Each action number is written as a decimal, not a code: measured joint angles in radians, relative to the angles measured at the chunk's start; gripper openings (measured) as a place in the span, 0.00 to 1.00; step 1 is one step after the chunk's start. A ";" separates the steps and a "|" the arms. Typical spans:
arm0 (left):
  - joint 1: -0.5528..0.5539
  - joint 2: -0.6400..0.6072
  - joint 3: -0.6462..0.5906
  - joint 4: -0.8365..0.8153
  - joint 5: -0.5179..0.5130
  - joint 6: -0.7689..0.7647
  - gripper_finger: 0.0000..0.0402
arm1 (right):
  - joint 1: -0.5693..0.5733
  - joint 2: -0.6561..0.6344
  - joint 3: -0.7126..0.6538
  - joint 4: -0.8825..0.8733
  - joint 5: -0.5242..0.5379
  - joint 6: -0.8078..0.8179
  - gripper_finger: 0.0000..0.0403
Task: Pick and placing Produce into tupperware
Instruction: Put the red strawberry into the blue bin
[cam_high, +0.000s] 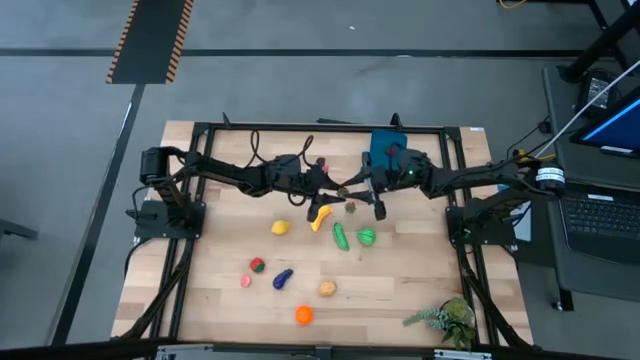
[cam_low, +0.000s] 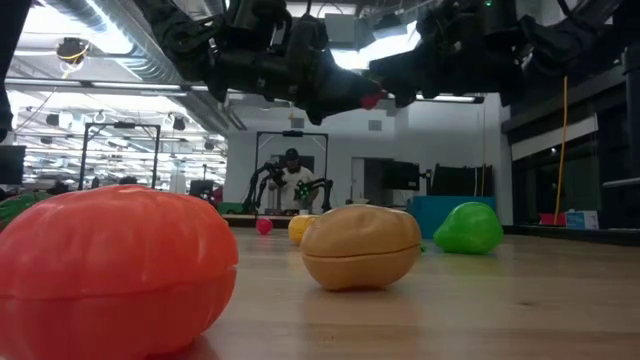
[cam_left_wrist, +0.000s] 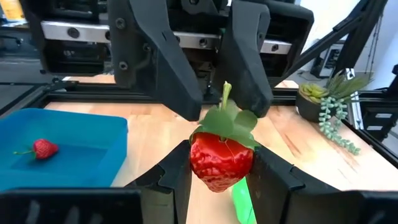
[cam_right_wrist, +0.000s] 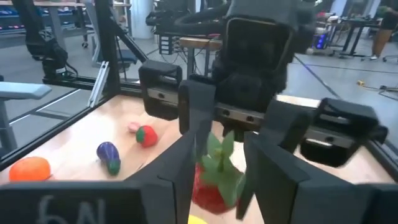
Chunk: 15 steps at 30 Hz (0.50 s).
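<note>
Left gripper (cam_left_wrist: 217, 180) is clamped on a big red strawberry (cam_left_wrist: 221, 162), its fingers narrowly parted, up in the air mid-table beside the blue tupperware (cam_high: 385, 145). Right gripper (cam_right_wrist: 217, 180) faces it, fingers flanking the same berry's leaves; whether they touch, I cannot tell. One small strawberry (cam_left_wrist: 43, 149) lies inside the tupperware. About ten produce pieces (cam_high: 303, 315) dot the table.

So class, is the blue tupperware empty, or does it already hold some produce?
Not empty. The left wrist view shows one small strawberry lying inside the blue tupperware. Nothing else shows in the part seen; the rest is out of frame.
</note>
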 joint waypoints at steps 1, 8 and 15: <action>0.000 0.000 0.000 -0.001 0.006 0.000 0.29 | 0.003 0.006 0.005 -0.004 -0.002 0.000 0.34; 0.001 0.000 0.000 -0.001 0.010 0.006 0.29 | 0.007 0.021 0.008 -0.018 -0.006 0.001 0.31; 0.001 0.000 0.000 -0.003 0.009 0.007 0.29 | 0.008 0.021 0.008 -0.022 -0.006 -0.005 0.24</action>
